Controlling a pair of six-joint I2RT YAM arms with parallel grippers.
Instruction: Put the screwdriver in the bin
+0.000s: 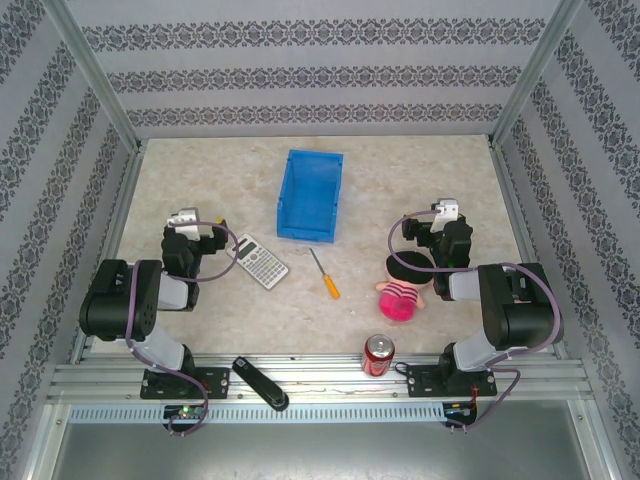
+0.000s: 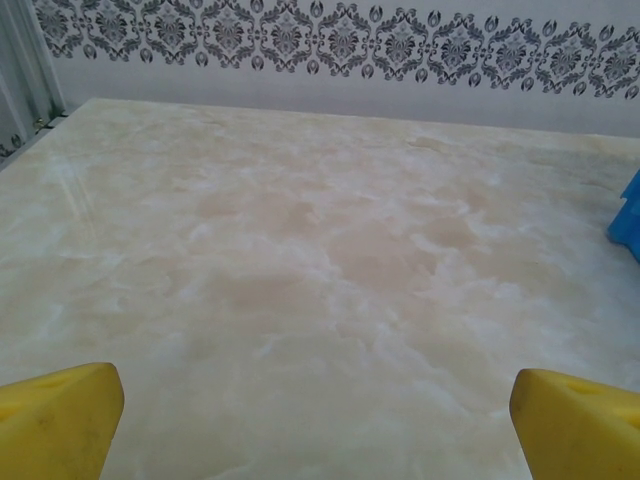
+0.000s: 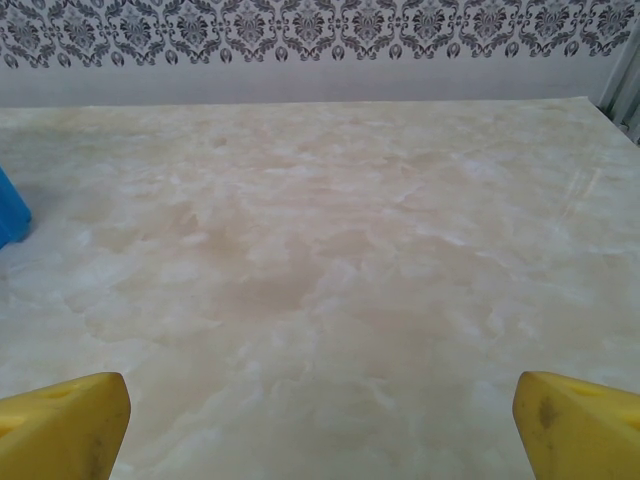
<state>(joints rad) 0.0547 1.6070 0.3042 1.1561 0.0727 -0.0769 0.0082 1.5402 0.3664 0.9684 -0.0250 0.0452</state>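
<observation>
The screwdriver (image 1: 324, 274), orange-handled with a thin silver shaft, lies flat on the marble table just in front of the blue bin (image 1: 310, 193). The bin stands upright at mid table; its corner shows at the edge of the left wrist view (image 2: 630, 215) and of the right wrist view (image 3: 10, 208). My left gripper (image 1: 190, 222) sits folded back at the left, open, with only bare table between its yellow fingers (image 2: 60, 420). My right gripper (image 1: 440, 216) is folded back at the right, also open and holding nothing, yellow fingers (image 3: 575, 420) wide apart.
A grey calculator (image 1: 261, 261) lies left of the screwdriver. A pink and black plush toy (image 1: 402, 288) sits to its right, a red soda can (image 1: 378, 354) stands near the front rail, and a black stapler (image 1: 262, 383) rests on the rail. Patterned walls enclose the table.
</observation>
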